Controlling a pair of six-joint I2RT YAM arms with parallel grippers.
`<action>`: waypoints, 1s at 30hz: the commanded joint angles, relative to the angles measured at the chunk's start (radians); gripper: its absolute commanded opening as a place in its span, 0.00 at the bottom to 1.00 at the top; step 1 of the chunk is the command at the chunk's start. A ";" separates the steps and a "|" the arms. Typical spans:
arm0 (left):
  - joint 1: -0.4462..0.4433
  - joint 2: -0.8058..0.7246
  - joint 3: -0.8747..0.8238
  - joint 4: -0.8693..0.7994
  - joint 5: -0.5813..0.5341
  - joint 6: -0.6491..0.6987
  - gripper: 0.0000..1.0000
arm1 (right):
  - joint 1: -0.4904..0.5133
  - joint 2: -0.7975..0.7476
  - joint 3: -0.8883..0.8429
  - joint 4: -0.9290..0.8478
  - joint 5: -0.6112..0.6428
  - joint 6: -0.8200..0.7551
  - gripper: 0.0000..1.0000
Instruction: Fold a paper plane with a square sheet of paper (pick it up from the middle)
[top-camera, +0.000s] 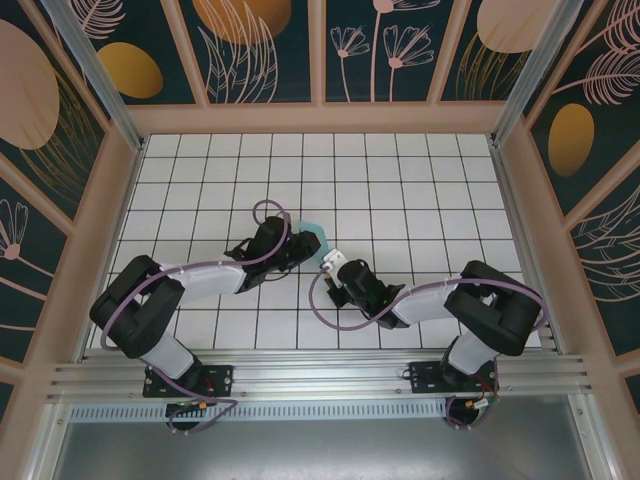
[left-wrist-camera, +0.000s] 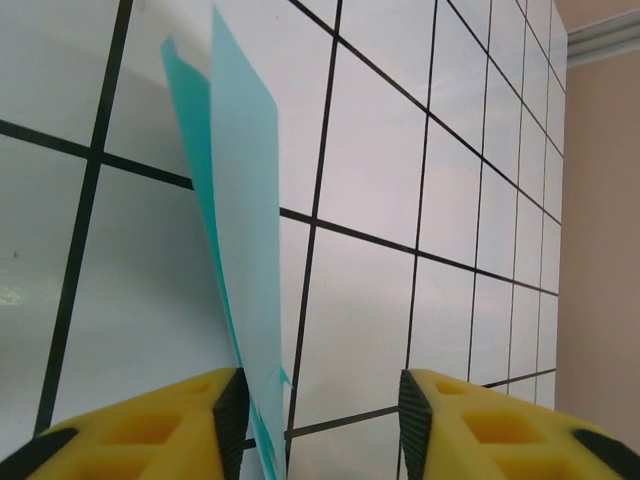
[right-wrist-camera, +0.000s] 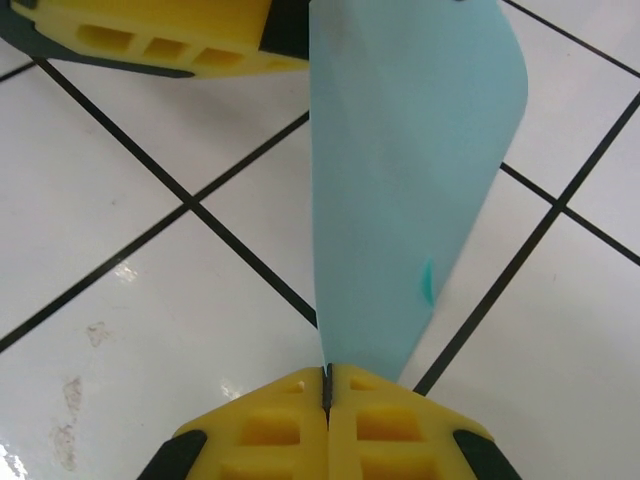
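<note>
The sheet of paper (right-wrist-camera: 410, 170) stands on edge near the middle of the table (left-wrist-camera: 370, 180), held up between the two arms. It is light turquoise, and the left wrist view shows two layers lying close together, so it looks folded over on itself.

The right tool (right-wrist-camera: 327, 378) is closed, its yellow pads pressed flat together on the near lower edge of the sheet. From that pinch the paper rises away and leans slightly right. The left tool (left-wrist-camera: 320, 410) is open, with a clear gap between its pads. The sheet runs just beside its left finger (left-wrist-camera: 190, 420), but I cannot tell whether it touches. The right finger is well apart from the paper.

I judge the paper to be very light and thin. It is stiff enough to stand on edge when doubled and held at one spot, yet it curves at its far corner and would flop or twist if swung fast. It should crease under any hard squeeze and could tear at a pinched edge. The smooth surface may slide between foam pads if the grip is shallow.

The best hold looks to be close to a fold line, where the layers stiffen each other, with the pads well in from the edge. A second hold on the opposite side would stop the free part from sagging.
</note>
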 joint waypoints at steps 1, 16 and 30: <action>0.004 -0.002 -0.017 -0.036 -0.014 0.020 0.53 | 0.000 -0.033 -0.002 0.054 -0.037 0.019 0.00; 0.013 0.079 0.022 -0.056 0.003 0.005 0.30 | -0.003 -0.003 0.016 0.026 -0.040 0.010 0.10; 0.013 0.072 0.035 -0.078 0.010 0.005 0.08 | 0.001 0.022 0.047 -0.010 -0.035 -0.099 0.30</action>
